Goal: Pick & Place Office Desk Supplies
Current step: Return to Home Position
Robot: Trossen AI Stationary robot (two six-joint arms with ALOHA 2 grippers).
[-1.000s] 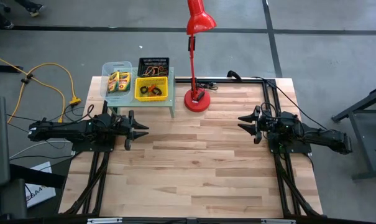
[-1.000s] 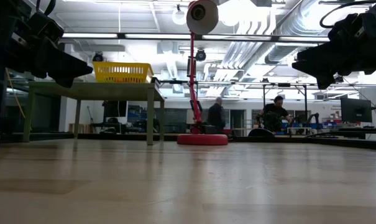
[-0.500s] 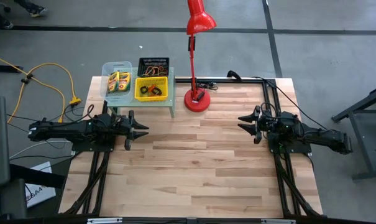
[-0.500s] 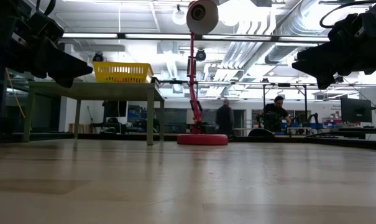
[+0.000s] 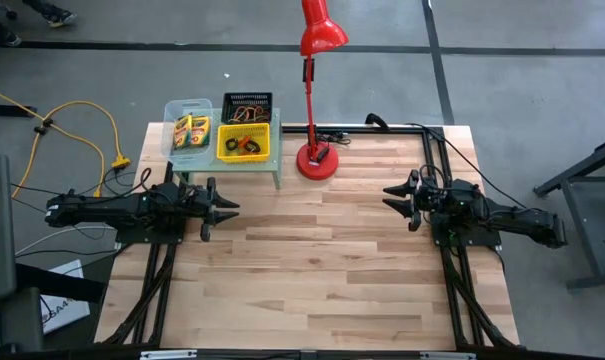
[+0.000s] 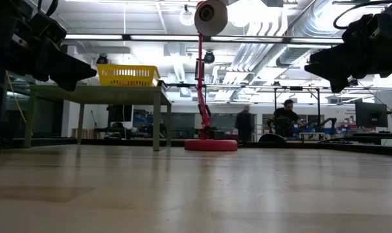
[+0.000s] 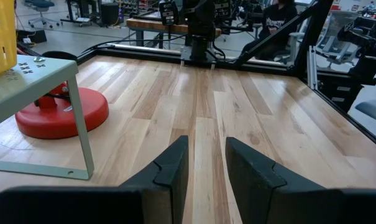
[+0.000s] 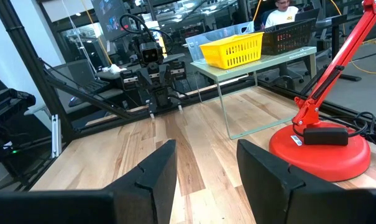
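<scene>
Left hand [image 5: 230, 208] and right hand [image 5: 386, 199] hover, fingers parted.

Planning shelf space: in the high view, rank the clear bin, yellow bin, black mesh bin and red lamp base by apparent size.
1. clear bin
2. yellow bin
3. black mesh bin and red lamp base: too alike to rank.

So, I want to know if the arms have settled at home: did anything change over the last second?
Only a person in the room behind walked toward the low view's right. The left gripper and right gripper stayed where they were, open and empty. The yellow bin, clear bin and black bin on the rack, and the lamp, did not move.
</scene>
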